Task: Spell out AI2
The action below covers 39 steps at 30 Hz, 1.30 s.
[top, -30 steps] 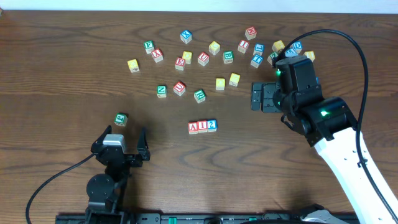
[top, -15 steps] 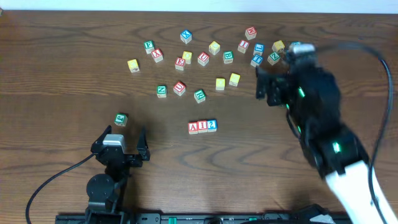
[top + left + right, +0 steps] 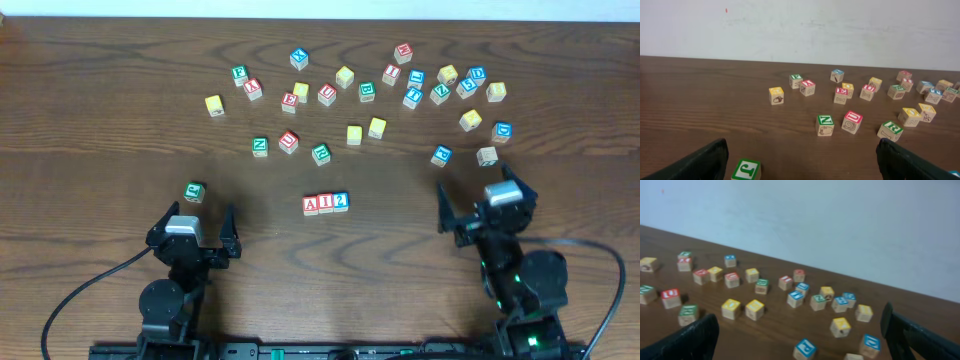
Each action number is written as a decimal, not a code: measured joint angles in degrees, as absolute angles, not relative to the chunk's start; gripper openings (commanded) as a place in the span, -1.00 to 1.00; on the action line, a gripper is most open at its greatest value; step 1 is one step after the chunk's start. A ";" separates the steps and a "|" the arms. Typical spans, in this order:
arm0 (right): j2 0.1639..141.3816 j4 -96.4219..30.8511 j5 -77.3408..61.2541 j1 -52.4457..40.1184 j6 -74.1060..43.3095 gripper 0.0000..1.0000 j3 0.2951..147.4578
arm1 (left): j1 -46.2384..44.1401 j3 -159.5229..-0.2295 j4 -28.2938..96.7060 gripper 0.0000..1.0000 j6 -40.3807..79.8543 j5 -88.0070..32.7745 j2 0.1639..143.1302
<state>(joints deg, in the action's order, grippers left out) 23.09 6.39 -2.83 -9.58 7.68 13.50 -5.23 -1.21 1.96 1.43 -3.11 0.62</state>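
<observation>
The red A cube, red I cube and blue 2 cube stand touching in a straight row at the table's middle front, reading A, I, 2 from left to right. My left gripper is open and empty at the front left, well left of the row. My right gripper is open and empty at the front right, well right of the row. Both wrist views show wide-open jaws, the left gripper and the right gripper, with nothing between them. The row does not show clearly in either wrist view.
Several loose letter cubes lie scattered across the far half of the table. A green cube sits just ahead of my left gripper, also in the left wrist view. A blue cube and a plain cube lie ahead of my right gripper.
My right arm has pulled back from over the far right cubes to the front right, with its gripper empty. The A, I, 2 row and my left arm have not moved.
</observation>
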 measured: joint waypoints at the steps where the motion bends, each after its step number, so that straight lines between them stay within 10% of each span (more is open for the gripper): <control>1: 21.02 6.48 -3.62 -8.38 8.21 0.99 12.27 | -5.23 -1.23 1.96 0.86 1.45 -3.11 0.62; 11: 1.48 2.22 -7.84 -3.07 10.26 0.99 0.86 | -5.23 -1.21 1.93 0.86 1.45 -3.11 0.62; 39: 0.71 -3.70 -6.09 -3.01 3.92 0.99 0.40 | -5.23 -1.23 1.96 0.86 1.45 -3.11 0.62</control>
<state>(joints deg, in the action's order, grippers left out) 0.71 -3.70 -6.09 -3.01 3.92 0.40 -5.23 -1.23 1.96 1.45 -3.11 0.62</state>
